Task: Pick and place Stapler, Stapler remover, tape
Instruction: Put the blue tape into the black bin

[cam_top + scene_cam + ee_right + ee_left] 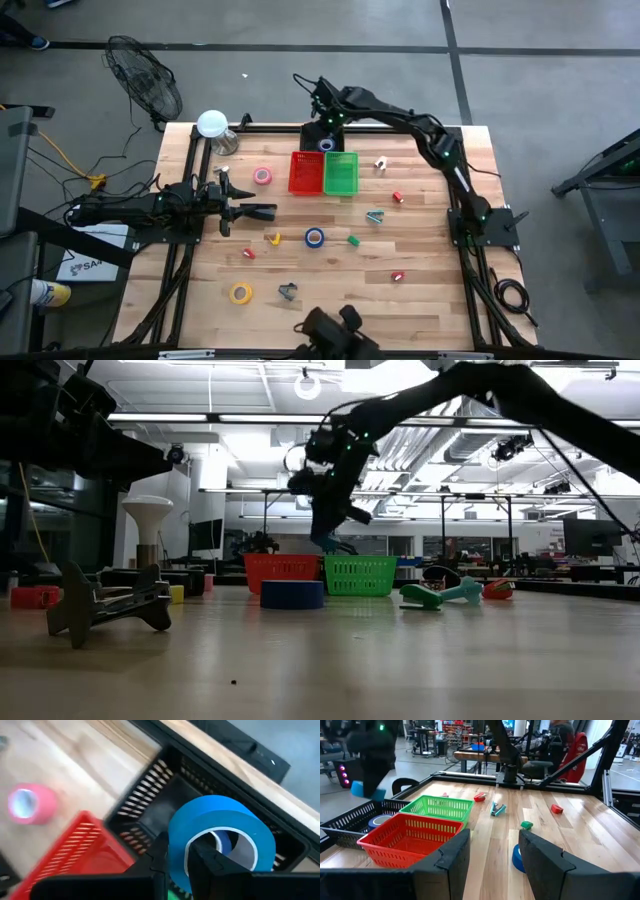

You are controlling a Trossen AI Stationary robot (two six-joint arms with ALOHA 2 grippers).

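Observation:
My right gripper (324,120) reaches over the black basket (312,132) at the table's far edge and is shut on a blue tape roll (220,827). A second blue roll (379,821) lies inside that basket. Other rolls lie flat on the table: pink (262,176), blue (314,237) and yellow (240,293). The teal stapler remover (374,216) lies right of the blue roll. My left gripper (262,211) waits open at the table's left, level with the pink roll. No stapler shows. My right gripper pinches the blue roll's wall (176,851), one finger (202,862) inside the ring's open centre and the other outside. The fingers come from above, pointing down. The roll is lifted clear and hangs over the black basket.
A red basket (305,172) and a green basket (341,172) stand side by side just near of the black one. A grey claw piece (288,291), small red (398,197), green (353,240) and yellow (273,238) pieces are scattered about. A white lamp (212,125) stands at the far left corner.

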